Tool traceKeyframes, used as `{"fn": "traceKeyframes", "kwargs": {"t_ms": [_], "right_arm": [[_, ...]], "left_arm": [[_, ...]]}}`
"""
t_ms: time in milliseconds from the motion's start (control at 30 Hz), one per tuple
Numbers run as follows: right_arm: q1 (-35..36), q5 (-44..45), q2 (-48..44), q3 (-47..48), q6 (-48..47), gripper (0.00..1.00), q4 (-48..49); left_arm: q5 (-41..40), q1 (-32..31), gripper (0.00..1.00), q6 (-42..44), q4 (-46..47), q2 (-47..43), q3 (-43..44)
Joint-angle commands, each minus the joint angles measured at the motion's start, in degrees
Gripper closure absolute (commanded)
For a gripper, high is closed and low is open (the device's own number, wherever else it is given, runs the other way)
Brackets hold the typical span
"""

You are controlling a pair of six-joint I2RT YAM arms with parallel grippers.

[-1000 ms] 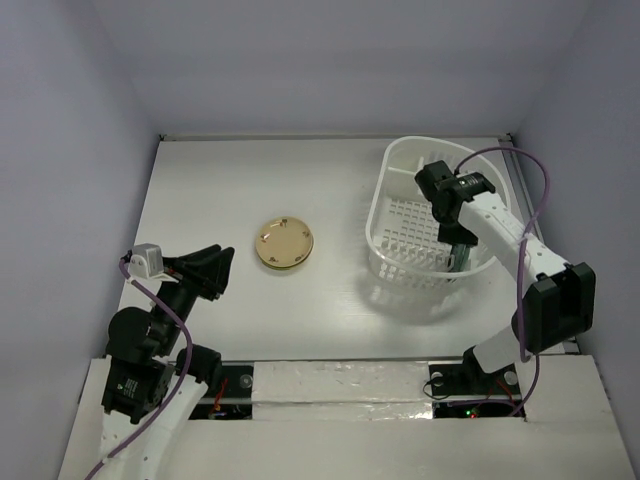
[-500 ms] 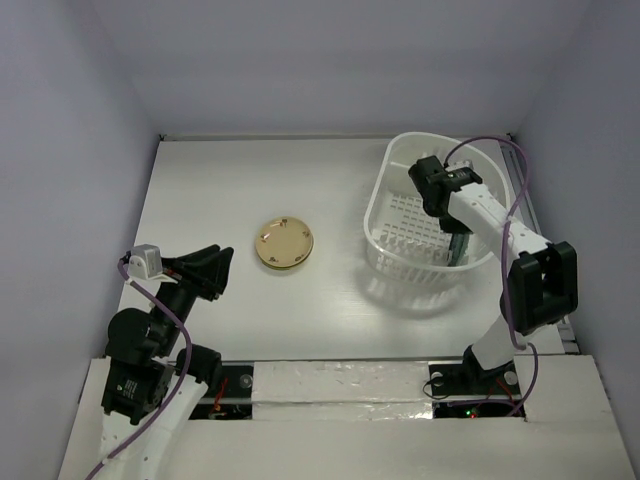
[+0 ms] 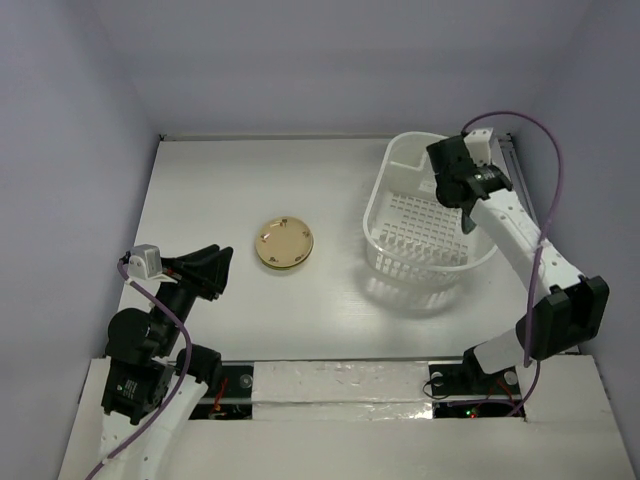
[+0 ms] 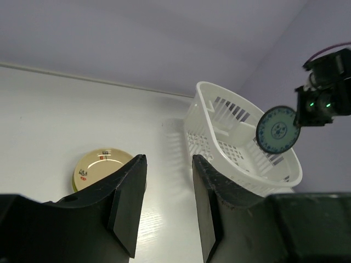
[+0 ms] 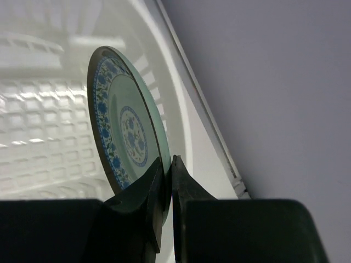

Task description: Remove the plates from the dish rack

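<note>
The white dish rack stands on the right of the table. My right gripper is shut on the lower rim of a teal-blue plate with a blue flower medallion at its centre. It holds the plate on edge above the rack. In the left wrist view this plate hangs clear above the rack. In the top view the right gripper is over the rack's right side. A yellow plate lies flat on the table. My left gripper stands open and empty near the front left, well short of the yellow plate.
Lilac walls close in the table at the back and on both sides. A purple cable loops from the right arm beside the right wall. The rack's gridded floor shows no other plate from above.
My right gripper has shut on the teal-blue plate inside the rack and lifted it up out of the rack. The left arm has not moved.
</note>
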Motion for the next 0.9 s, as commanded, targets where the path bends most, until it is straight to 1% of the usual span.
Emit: {"fn": "traceKeyframes", "kwargs": {"t_ms": [0,67,100,167,200,233,300,333,400,433,467,533,600,733,867], "right_arm": [[2.7,3.4,-6.6,12.6,6.3,1.00,-4.8],[5.0,-0.7,-8.2,15.8,7.5,1.00,-4.9],[8.2,-5.9,-9.0,16.6,8.4,1.00,-3.6],[11.6,-11.9,-11.3,15.6,9.0,1.00,2.8],[13.1,-17.4,-11.6,14.9,10.7,1.00,5.2],[15.9,-20.1,-11.0,13.2,11.5,1.00,9.5],[18.7,-26.2,-9.1,11.6,13.7,1.00,13.4],[21.2,-27.8,-7.7,10.8,14.2,1.00,17.6],[23.1,-33.2,-3.0,9.1,16.3,1.00,21.4],[24.0,-34.7,-1.3,8.5,16.9,1.00,25.6],[25.4,-36.5,2.2,7.7,17.3,1.00,27.6],[26.5,-39.8,5.7,7.4,19.1,1.00,32.3],[27.3,-41.9,10.5,8.0,19.9,1.00,34.5],[27.3,-46.1,16.8,7.5,23.1,1.00,40.9],[27.3,-48.1,22.5,6.9,25.6,1.00,43.7]], "left_arm": [[0.2,-0.4,0.65,0.0,2.3,0.4,-0.2],[0.3,-0.4,0.65,0.0,2.4,0.8,-0.1],[0.3,-0.4,0.65,-0.1,2.4,0.8,-0.2],[0.3,-0.4,0.65,-0.2,2.4,1.2,-0.2],[0.1,-0.4,0.65,-0.2,2.4,1.3,-0.2],[0.0,-0.4,0.65,-0.2,2.3,1.5,-0.2],[-0.3,-0.4,0.65,-0.2,2.3,1.8,-0.2],[-0.4,-0.4,0.65,-0.2,2.1,2.0,-0.2],[-0.5,-0.4,0.65,-0.3,2.0,2.4,-0.1],[-0.6,-0.4,0.65,-0.3,1.9,2.7,-0.1],[-0.7,-0.4,0.64,-0.2,2.0,2.9,-0.1],[-0.9,-0.4,0.64,-0.3,1.9,3.3,-0.1],[-1.0,-0.4,0.64,-0.3,1.9,3.5,-0.1],[-1.0,-0.4,0.64,-0.3,1.9,4.3,-0.1],[-1.2,-0.4,0.64,-0.4,1.9,4.6,-0.1]]}}
